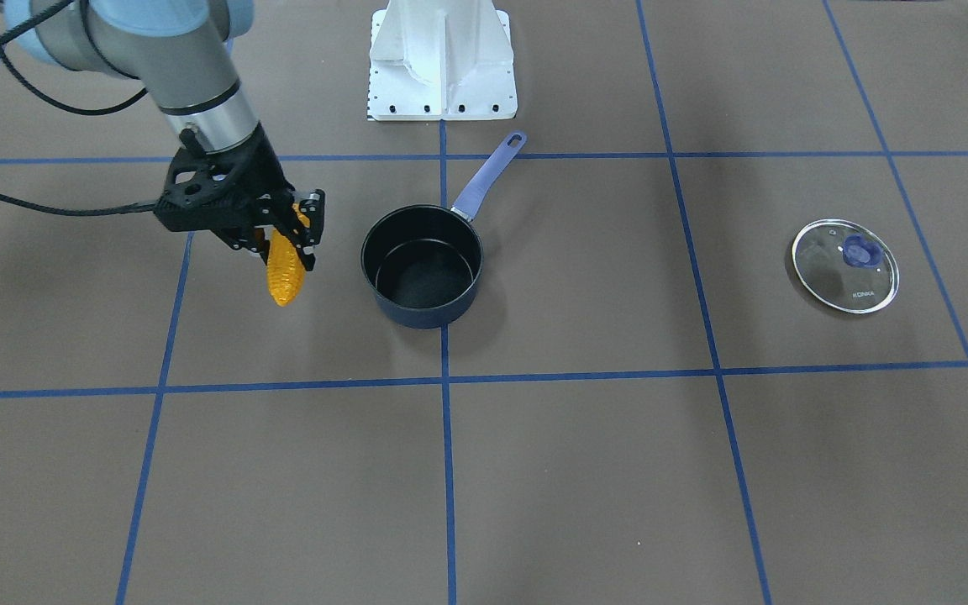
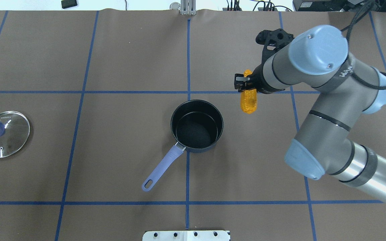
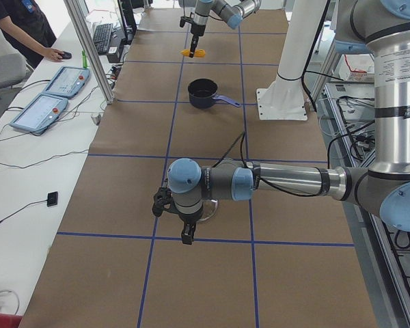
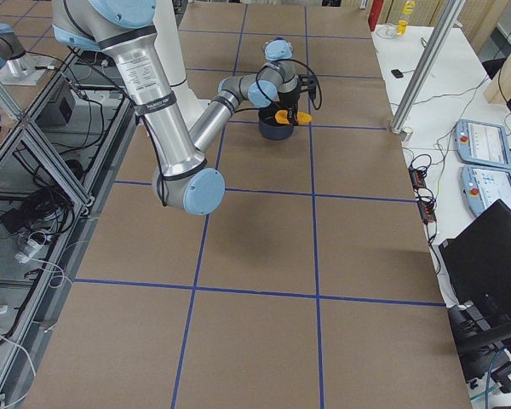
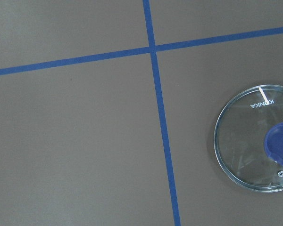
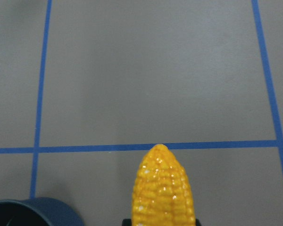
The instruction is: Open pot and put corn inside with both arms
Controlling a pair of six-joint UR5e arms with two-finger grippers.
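The dark blue pot (image 1: 425,313) stands open and empty at the table's middle, its lilac handle (image 2: 161,167) pointing toward the robot's base. My right gripper (image 1: 286,239) is shut on the orange-yellow corn (image 1: 286,273) and holds it roughly level above the table, beside the pot and apart from it. The overhead view shows the corn (image 2: 248,100) to the right of the pot (image 2: 172,124). The right wrist view shows the corn's tip (image 6: 164,188) and the pot's rim (image 6: 33,214) at lower left. My left gripper (image 3: 188,236) shows only in the exterior left view; I cannot tell its state.
The glass lid (image 1: 844,265) with a blue knob lies flat on the table far from the pot, at the left in the overhead view (image 2: 4,134) and below the left wrist camera (image 5: 254,139). The white pedestal (image 1: 442,59) stands behind the pot. Blue tape lines cross the brown table.
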